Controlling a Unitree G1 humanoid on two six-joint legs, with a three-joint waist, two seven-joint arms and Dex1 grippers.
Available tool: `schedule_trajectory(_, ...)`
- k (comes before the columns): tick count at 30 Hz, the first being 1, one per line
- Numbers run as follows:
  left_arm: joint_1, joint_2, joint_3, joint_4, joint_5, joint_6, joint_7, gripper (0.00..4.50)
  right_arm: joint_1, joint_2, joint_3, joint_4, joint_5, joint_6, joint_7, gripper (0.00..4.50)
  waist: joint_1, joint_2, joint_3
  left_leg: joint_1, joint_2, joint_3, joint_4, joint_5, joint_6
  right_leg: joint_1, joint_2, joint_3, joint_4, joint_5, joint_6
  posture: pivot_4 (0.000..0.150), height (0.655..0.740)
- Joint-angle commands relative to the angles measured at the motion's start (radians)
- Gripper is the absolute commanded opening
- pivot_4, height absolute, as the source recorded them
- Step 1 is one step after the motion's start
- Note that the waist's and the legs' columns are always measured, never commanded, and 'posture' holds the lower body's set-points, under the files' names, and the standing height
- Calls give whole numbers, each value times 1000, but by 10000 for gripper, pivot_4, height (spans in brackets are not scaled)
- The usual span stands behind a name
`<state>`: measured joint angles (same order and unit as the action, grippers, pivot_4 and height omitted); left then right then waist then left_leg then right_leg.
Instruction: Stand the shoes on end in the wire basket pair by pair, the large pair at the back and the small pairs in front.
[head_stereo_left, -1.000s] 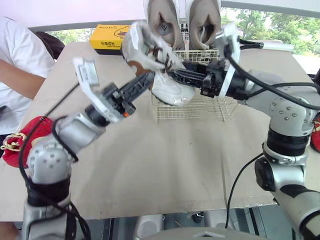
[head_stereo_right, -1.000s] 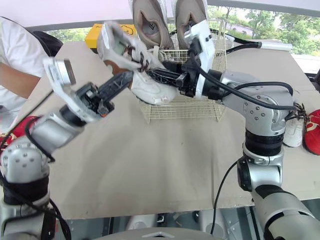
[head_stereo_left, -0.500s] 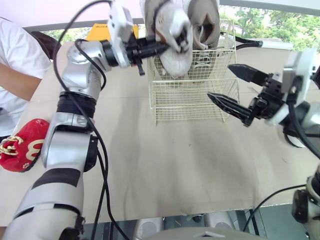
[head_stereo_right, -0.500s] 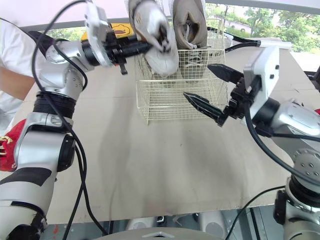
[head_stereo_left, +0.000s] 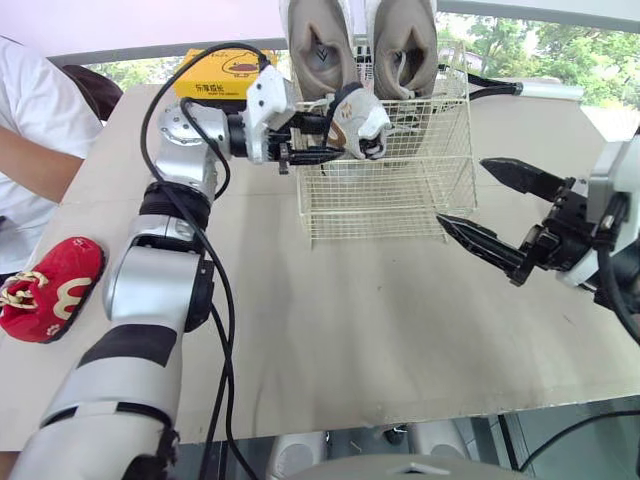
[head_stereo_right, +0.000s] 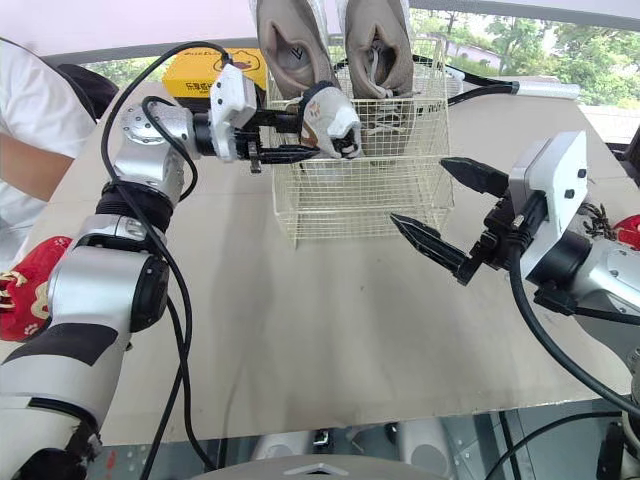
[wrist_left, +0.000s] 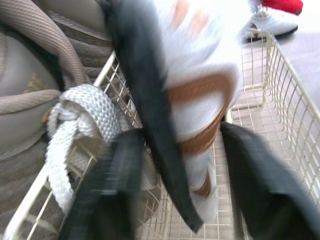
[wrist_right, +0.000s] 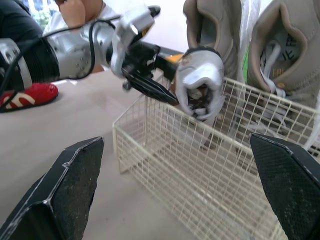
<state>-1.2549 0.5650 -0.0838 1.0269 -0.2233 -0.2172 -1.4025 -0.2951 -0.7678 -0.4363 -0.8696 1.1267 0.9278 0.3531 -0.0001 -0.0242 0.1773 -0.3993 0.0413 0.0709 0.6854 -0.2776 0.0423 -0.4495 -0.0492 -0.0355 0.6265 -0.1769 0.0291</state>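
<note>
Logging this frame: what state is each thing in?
left gripper: opening to release the small white shoe
small white shoe: being released at the wire basket's top
right gripper: open, apart from the basket
large tan pair: standing on end at the basket's back
red shoe: lying on the table

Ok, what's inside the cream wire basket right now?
Two large beige sneakers stand on end at the basket's back. The left gripper is releasing a small white-and-brown shoe at the rim before them. That shoe and the mesh partly hide the sneakers' lower ends.
</note>
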Motion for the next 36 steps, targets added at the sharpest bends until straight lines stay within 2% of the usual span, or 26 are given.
schedule_trajectory(1, 20, 50, 82, -141, -71, 162, 4, 44164, -10, -27, 12, 19, -3, -50, 20, 45000, -5, 0, 0, 0, 0, 0, 0, 0, 0, 0, 0, 0, 0, 0, 0, 1500, 7400)
schedule_trajectory(5, 129, 97, 189, -466, -221, 504, 98, 44164, -53, -45, 59, 104, -55, -81, 45, 45000, -13, 0, 0, 0, 1, -2, 0, 0, 0, 0, 0, 2, 0, 0, 0, 1500, 7400)
schedule_trajectory(8, 271, 102, 296, -794, -391, 776, 253, 44164, -87, -57, 84, 210, -140, -97, 35, 45000, -16, 0, 0, 0, 0, -2, 1, 0, 0, 0, 0, 4, 0, 0, 0, 1500, 7400)
schedule_trajectory(12, 450, 7, 417, -1191, -692, 1072, 567, 44164, -140, -55, 68, 336, -223, -102, -34, 45000, -5, 0, 0, 0, 3, -1, 1, -2, 2, 0, -3, 7, 0, 0, 1, 1500, 7400)
schedule_trajectory(15, 616, -96, 413, -1435, -866, 1155, 761, 44164, -152, -59, 61, 404, -344, -109, -128, 45000, 5, 0, 0, -1, 0, -2, 1, -1, 2, 1, -5, 7, 0, -1, 2, 1500, 7400)
schedule_trajectory(20, 735, -214, 315, -1578, -941, 1174, 960, 44164, -150, -42, 7, 475, -448, -80, -245, 45000, 15, -1, 0, 1, -4, 0, 2, 0, -1, 1, -5, 9, 0, -1, 2, 1500, 7400)
schedule_trajectory(24, 793, -208, 207, -1632, -895, 1149, 926, 44164, -101, -67, -86, 490, -452, 18, -273, 45000, 14, -1, -1, 2, -4, 0, 2, -1, 1, 3, -1, 10, 1, 0, 1, 1500, 7400)
schedule_trajectory(28, 848, -82, 125, -1633, -818, 1107, 726, 44164, 30, -172, -142, 535, -400, 167, -135, 45000, 14, 0, -1, 2, -4, 1, 1, -1, 2, 3, 0, 9, 1, 0, 1, 1500, 7400)
schedule_trajectory(31, 879, 18, 78, -1628, -754, 1056, 581, 44164, 163, -295, -133, 623, -447, 200, -1, 45000, 11, 1, -2, 2, -4, 1, 1, -1, 2, 3, 1, 10, 1, -1, 1, 1500, 7400)
schedule_trajectory(36, 903, 84, 50, -1610, -679, 985, 476, 44164, 150, -343, -140, 795, -457, 236, 76, 45000, 6, 2, -2, 4, -4, 1, 2, -1, 2, 3, 2, 16, 0, -4, 0, 1500, 7400)
